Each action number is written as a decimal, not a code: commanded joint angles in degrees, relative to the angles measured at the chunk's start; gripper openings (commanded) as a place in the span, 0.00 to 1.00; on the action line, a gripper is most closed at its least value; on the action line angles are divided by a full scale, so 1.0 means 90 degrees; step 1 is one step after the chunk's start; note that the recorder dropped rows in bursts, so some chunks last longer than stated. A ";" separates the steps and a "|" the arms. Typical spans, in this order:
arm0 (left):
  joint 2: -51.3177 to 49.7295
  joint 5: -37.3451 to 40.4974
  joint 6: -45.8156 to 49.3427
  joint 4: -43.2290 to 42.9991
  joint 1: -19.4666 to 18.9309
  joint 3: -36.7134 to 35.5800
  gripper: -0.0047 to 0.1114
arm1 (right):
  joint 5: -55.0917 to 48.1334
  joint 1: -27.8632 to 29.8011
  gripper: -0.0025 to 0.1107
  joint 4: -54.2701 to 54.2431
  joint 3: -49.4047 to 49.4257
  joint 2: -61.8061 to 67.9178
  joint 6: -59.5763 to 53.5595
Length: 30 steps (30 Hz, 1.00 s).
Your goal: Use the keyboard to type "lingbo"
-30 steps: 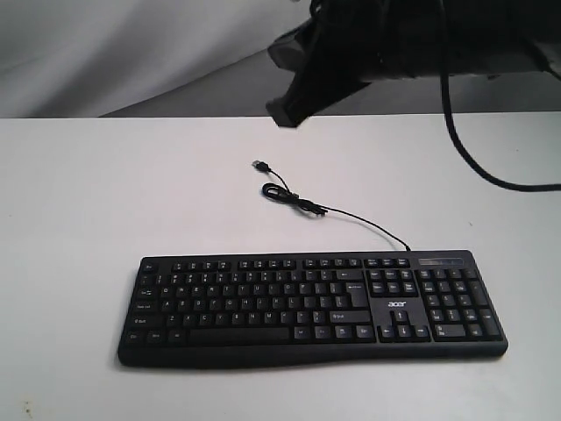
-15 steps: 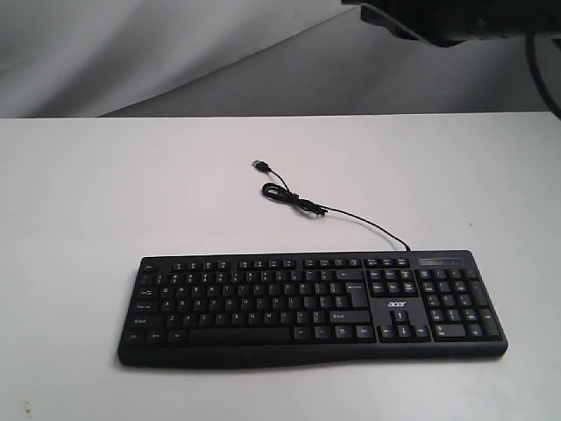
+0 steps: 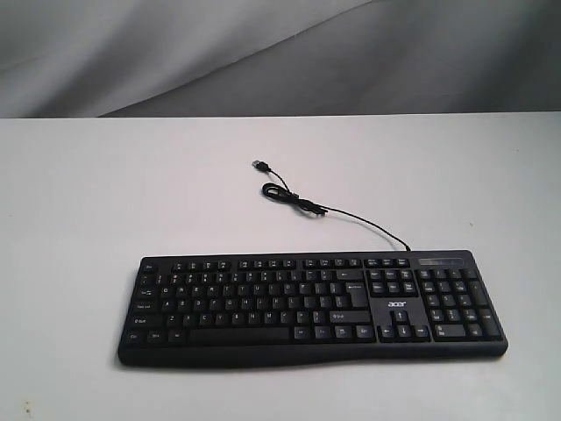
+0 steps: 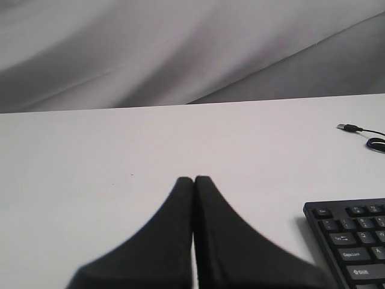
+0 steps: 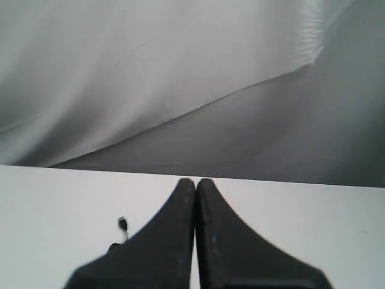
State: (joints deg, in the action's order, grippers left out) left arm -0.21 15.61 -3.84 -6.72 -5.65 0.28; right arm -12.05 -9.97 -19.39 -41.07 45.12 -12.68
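Observation:
The black acer keyboard [image 3: 311, 307] lies flat on the white table [image 3: 105, 193], near the front, with its thin black cable [image 3: 337, 213] curling back to a loose USB plug [image 3: 260, 165]. Neither arm shows in the exterior view. In the left wrist view my left gripper [image 4: 194, 179] is shut with nothing in it, over bare table, and a corner of the keyboard [image 4: 352, 241] lies off to one side. In the right wrist view my right gripper [image 5: 195, 181] is shut and empty too, with the USB plug [image 5: 122, 223] beside it.
A grey cloth backdrop [image 3: 263, 53] hangs behind the table's far edge. The white table [image 4: 90, 156] spreads bare around the keyboard. A few small dark specks [image 3: 26, 408] mark the front left corner.
The black arm and its cable that hung across the top of the exterior view have withdrawn up and to the right, out of the picture. The keyboard and its cable have not moved.

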 commanded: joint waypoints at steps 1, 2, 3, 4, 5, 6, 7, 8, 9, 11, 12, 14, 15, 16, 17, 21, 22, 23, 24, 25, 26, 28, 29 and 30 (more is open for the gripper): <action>0.0024 -0.0070 -0.0013 0.0001 -0.0006 -0.0031 0.04 | 0.0258 0.0735 0.02 0.0146 0.0697 -0.1335 0.0128; 0.0024 -0.0070 -0.0013 0.0001 -0.0006 -0.0031 0.04 | 0.0175 0.0989 0.02 0.0457 0.0869 -0.1813 0.0160; 0.0024 -0.0070 -0.0013 0.0001 -0.0006 -0.0031 0.04 | 0.0016 0.1051 0.02 0.0751 0.0948 -0.2039 0.0309; 0.0024 -0.0070 -0.0013 0.0001 -0.0006 -0.0031 0.04 | -0.0422 0.1084 0.02 0.1640 0.1086 -0.2400 0.0947; 0.0024 -0.0070 -0.0013 0.0001 -0.0006 -0.0031 0.04 | -0.0651 0.1095 0.02 0.2076 0.1171 -0.2553 0.1373; 0.0024 -0.0070 -0.0013 0.0001 -0.0006 -0.0031 0.04 | -0.0881 0.1095 0.02 0.2741 0.1338 -0.2765 0.1953; 0.0024 -0.0070 -0.0013 0.0001 -0.0006 -0.0031 0.04 | -0.0981 0.1095 0.02 0.3041 0.1517 -0.2919 0.2356; 0.0024 -0.0070 -0.0013 0.0001 -0.0006 -0.0031 0.04 | -0.0970 0.1095 0.02 0.3138 0.1819 -0.3207 0.2485; 0.0024 -0.0070 -0.0013 0.0001 -0.0006 -0.0031 0.04 | -0.0955 0.1095 0.02 0.3138 0.2049 -0.3431 0.2485; 0.0024 -0.0070 -0.0013 0.0001 -0.0006 -0.0031 0.04 | -0.0927 0.1095 0.02 0.3164 0.2534 -0.3850 0.2460; 0.0024 -0.0070 -0.0013 0.0001 -0.0006 -0.0031 0.04 | -0.0927 0.1095 0.02 0.3164 0.2764 -0.4061 0.2448; 0.0024 -0.0070 -0.0013 0.0001 -0.0006 -0.0031 0.04 | -0.0853 0.1095 0.02 0.3137 0.3208 -0.4380 0.2255; 0.0024 -0.0070 -0.0013 0.0001 -0.0006 -0.0031 0.04 | -0.0853 0.1095 0.02 0.3134 0.3378 -0.4506 0.2041; 0.0024 -0.0070 -0.0013 0.0001 -0.0006 -0.0031 0.04 | -0.0853 0.1095 0.02 0.3134 0.3524 -0.4620 0.1834; 0.0024 -0.0070 -0.0013 0.0001 -0.0006 -0.0031 0.04 | -0.0853 0.1095 0.02 0.3121 0.3646 -0.4721 0.1634; 0.0024 -0.0070 -0.0013 0.0001 -0.0006 -0.0031 0.04 | -0.0853 0.1095 0.02 0.3115 0.3884 -0.4972 0.1408; 0.0024 -0.0070 -0.0013 0.0001 -0.0006 -0.0031 0.04 | -0.0866 0.1095 0.02 0.3055 0.3913 -0.5013 0.1408; 0.0024 -0.0070 -0.0013 0.0001 -0.0006 -0.0031 0.04 | -0.0882 0.1095 0.02 0.2951 0.3929 -0.5013 0.1408; 0.0024 -0.0070 -0.0013 0.0001 -0.0006 -0.0031 0.04 | -0.0879 0.1095 0.02 0.2881 0.3957 -0.5013 0.1408; 0.0024 -0.0070 -0.0013 0.0001 -0.0006 -0.0031 0.04 | -0.0847 0.1095 0.02 0.2808 0.4004 -0.5013 0.1408; 0.0024 -0.0070 -0.0013 0.0001 -0.0006 -0.0031 0.04 | -0.0833 0.1095 0.02 0.2734 0.4050 -0.5013 0.1408; 0.0024 -0.0070 -0.0013 0.0001 -0.0006 -0.0031 0.04 | -0.0657 0.1095 0.02 0.2639 0.4238 -0.5013 0.1408; 0.0024 -0.0070 -0.0013 0.0001 -0.0006 -0.0031 0.04 | -0.0533 0.1095 0.02 0.2622 0.4344 -0.5013 0.1408; 0.0024 -0.0070 -0.0013 0.0001 -0.0006 -0.0031 0.04 | -0.0359 0.1095 0.02 0.2550 0.4487 -0.5013 0.1408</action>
State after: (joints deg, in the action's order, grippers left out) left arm -0.21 15.61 -3.84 -6.72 -5.65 0.28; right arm -18.42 -0.59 5.20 -3.41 0.14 0.54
